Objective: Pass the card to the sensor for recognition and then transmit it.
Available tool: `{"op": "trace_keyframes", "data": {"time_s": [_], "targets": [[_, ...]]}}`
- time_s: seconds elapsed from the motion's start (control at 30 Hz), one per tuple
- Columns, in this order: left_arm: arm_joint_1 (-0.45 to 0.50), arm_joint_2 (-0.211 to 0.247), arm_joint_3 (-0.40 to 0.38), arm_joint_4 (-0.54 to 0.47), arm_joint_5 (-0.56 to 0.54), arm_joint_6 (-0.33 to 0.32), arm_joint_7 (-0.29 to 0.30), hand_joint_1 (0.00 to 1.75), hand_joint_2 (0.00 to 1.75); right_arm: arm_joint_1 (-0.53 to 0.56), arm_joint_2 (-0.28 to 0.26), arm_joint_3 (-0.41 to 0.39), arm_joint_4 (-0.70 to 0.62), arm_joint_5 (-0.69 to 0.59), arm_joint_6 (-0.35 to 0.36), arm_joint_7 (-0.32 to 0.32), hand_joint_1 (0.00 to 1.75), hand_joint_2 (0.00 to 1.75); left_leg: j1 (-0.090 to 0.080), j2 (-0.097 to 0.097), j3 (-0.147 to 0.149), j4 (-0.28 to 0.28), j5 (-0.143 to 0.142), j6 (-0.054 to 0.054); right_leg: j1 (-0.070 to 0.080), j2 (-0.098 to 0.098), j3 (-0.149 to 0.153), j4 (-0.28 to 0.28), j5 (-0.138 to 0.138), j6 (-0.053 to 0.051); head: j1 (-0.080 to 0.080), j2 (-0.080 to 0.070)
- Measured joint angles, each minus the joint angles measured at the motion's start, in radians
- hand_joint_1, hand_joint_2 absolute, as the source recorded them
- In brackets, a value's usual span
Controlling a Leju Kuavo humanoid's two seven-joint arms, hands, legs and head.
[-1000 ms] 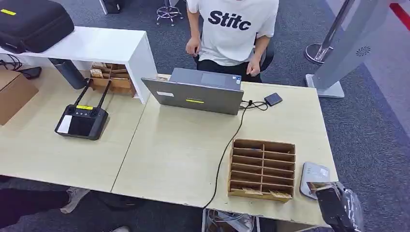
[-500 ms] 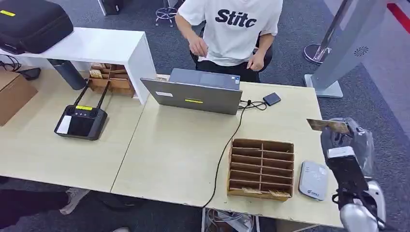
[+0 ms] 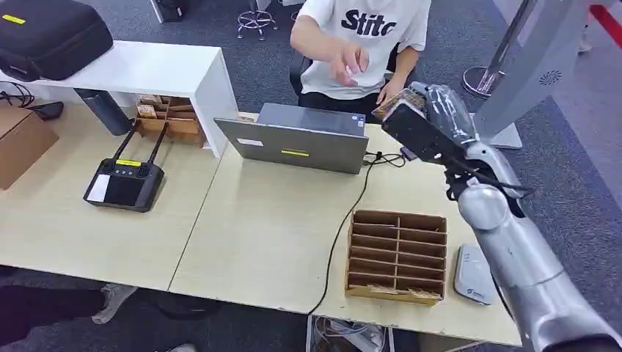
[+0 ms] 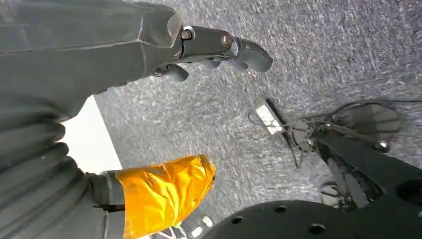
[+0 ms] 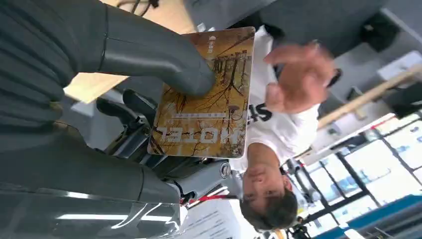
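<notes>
One card (image 5: 206, 97) in play, pinched flat in the right robot hand (image 3: 425, 117): thick grey thumb (image 5: 159, 62) pressed on the printed face, darker fingers behind, hold comes in over one long side to about the middle so the opposite long side sticks out free. Card reads as thin stiff plastic, very light, glossy so likely slippery; the flat pinch suits it, edge grips would probably let it twist or slide. Robot hand is raised above the far side of the counter (image 3: 279, 235), near the laptop (image 3: 301, 139), card held out toward the person (image 3: 359, 37), whose hand (image 3: 348, 62) is lifted close by but apart from the card. Free side is the sensible place for the person to take it. Sensor (image 3: 473, 275) lies on the counter just beside the wooden slot rack (image 3: 397, 257), close by the arm. Left robot hand (image 4: 219, 47) hangs over the floor, fingers loosely apart, holding nothing.
</notes>
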Motion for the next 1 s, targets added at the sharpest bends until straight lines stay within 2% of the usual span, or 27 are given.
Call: {"op": "trace_keyframes", "data": {"time_s": [0.2, 0.4, 0.83, 0.87, 0.9, 0.93, 0.97, 1.0], "targets": [[-0.005, -0.002, 0.0, 0.0, -0.021, 0.002, 0.02, 0.0, 1.75, -0.152, 0.035, 0.058, 0.213, 0.055, 0.034, 0.052, 1.75, 1.75, 0.0, -0.002, -0.001, 0.0, 0.0, 0.0, 0.0, -0.002, 0.0, 0.0, 0.0, 0.0, 0.0, 0.0], [-0.01, -0.004, 0.0, 0.0, -0.038, 0.002, 0.036, 0.0, 1.75, -0.213, 0.073, 0.092, 0.36, 0.087, 0.051, 0.071, 1.75, 1.75, 0.0, -0.002, -0.001, 0.0, 0.0, 0.0, 0.0, -0.002, -0.001, -0.001, 0.0, 0.0, 0.0, 0.0], [-0.013, -0.009, 0.0, 0.0, -0.051, 0.002, 0.036, 0.0, 1.75, -0.232, 0.105, 0.118, 0.444, 0.108, 0.052, 0.071, 1.75, 1.75, 0.0, -0.005, -0.003, 0.0, 0.0, 0.0, 0.0, -0.004, -0.001, -0.001, -0.001, 0.0, 0.0, 0.0], [-0.013, -0.009, 0.0, 0.0, -0.051, 0.001, 0.036, 0.0, 1.75, -0.232, 0.106, 0.118, 0.446, 0.11, 0.053, 0.071, 1.47, 1.75, 0.0, -0.005, -0.003, 0.0, 0.0, 0.0, 0.0, -0.005, -0.001, -0.001, -0.001, 0.001, 0.0, 0.0], [-0.013, -0.009, 0.0, 0.0, -0.052, 0.001, 0.036, 0.0, 1.75, -0.232, 0.106, 0.118, 0.448, 0.112, 0.053, 0.071, 1.38, 1.75, 0.0, -0.005, -0.003, 0.0, 0.0, 0.0, 0.0, -0.005, -0.001, -0.001, -0.001, 0.001, 0.0, 0.0], [-0.013, -0.01, 0.0, 0.0, -0.054, 0.0, 0.036, 0.0, 1.75, -0.232, 0.109, 0.119, 0.45, 0.115, 0.054, 0.071, 0.82, 1.75, 0.0, -0.005, -0.003, 0.0, 0.0, 0.0, 0.0, -0.005, -0.001, -0.001, -0.001, 0.001, 0.0, 0.0], [-0.013, -0.01, 0.0, 0.0, -0.056, -0.002, 0.036, 0.0, 1.75, -0.232, 0.111, 0.119, 0.452, 0.115, 0.054, 0.071, 0.0, 1.75, 0.0, -0.006, -0.004, 0.0, 0.0, 0.0, 0.0, -0.005, -0.001, -0.001, -0.001, 0.001, 0.0, 0.0], [-0.013, -0.01, 0.0, 0.0, -0.058, -0.004, 0.036, 0.0, 1.75, -0.232, 0.113, 0.119, 0.452, 0.114, 0.055, 0.071, 0.0, 1.75, 0.0, -0.006, -0.004, 0.0, 0.0, 0.0, 0.0, -0.005, -0.001, -0.002, -0.001, 0.001, 0.0, 0.0]]}}
